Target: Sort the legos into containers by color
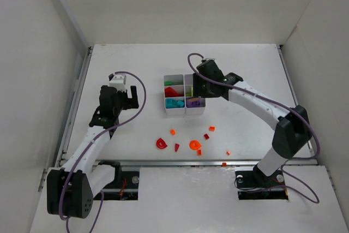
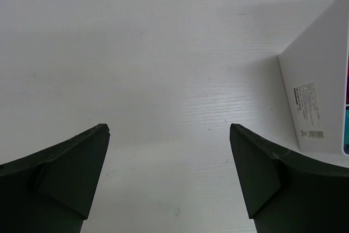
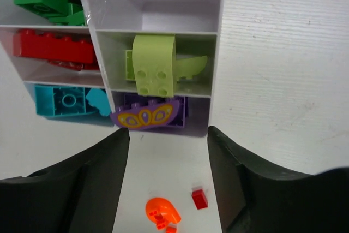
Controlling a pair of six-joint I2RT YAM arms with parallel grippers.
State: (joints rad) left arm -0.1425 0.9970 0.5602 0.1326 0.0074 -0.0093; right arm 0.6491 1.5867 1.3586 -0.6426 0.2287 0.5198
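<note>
Mid-table, your containers (image 1: 175, 111) form two up-frame columns, one half-hidden under the right gripper (image 3: 168, 132). It and the left gripper (image 2: 169, 129) gape empty.

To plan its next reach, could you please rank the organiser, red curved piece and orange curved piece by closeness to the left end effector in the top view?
From the left end effector:
1. Organiser, directly to its right.
2. Red curved piece, toward the lower right of the view.
3. Orange curved piece, lower right too, farther across.
</note>
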